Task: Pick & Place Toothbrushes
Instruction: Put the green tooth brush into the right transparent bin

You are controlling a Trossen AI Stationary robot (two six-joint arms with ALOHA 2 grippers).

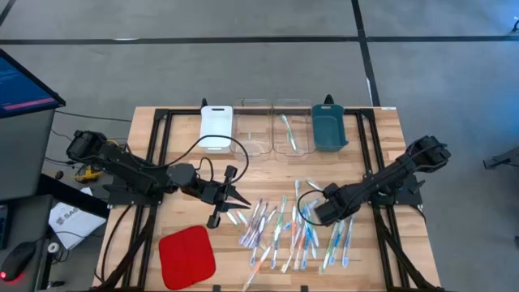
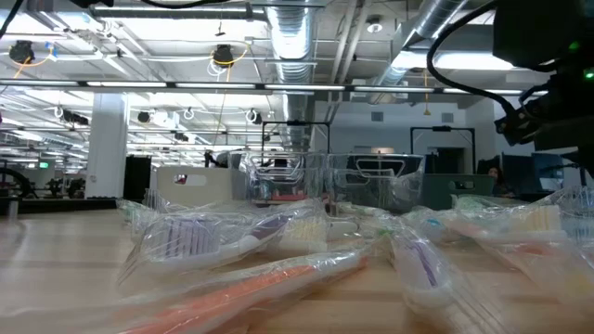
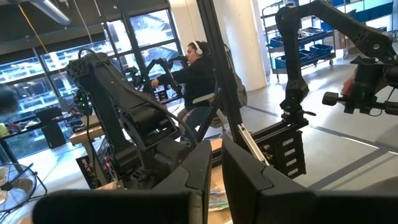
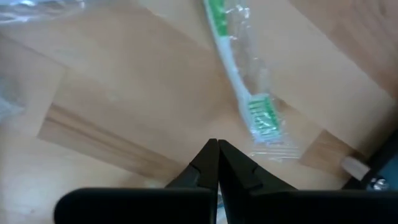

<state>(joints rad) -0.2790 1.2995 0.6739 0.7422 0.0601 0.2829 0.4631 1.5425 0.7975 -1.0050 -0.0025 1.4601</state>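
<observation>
— What is seen around the wooden surface [image 1: 268,174]?
— A grey floor [image 1: 243,73] crossed by dark lines is seen, and a monitor [image 1: 24,81] at one side.
— And farther off?
— An open ceiling with silver ducts [image 2: 297,37] and strip lights is shown. Large windows [image 3: 143,43], a white pillar [image 3: 233,37], shelving with blue bins [image 3: 311,50] and a seated person [image 3: 199,74] wearing headphones are visible.

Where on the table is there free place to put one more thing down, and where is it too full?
Bare wood lies between the row of trays and the toothbrushes, and along the table's right edge beyond the right gripper. The near middle is crowded: toothbrushes spread from the left gripper to the right gripper, with the red pad at the near left.
</observation>
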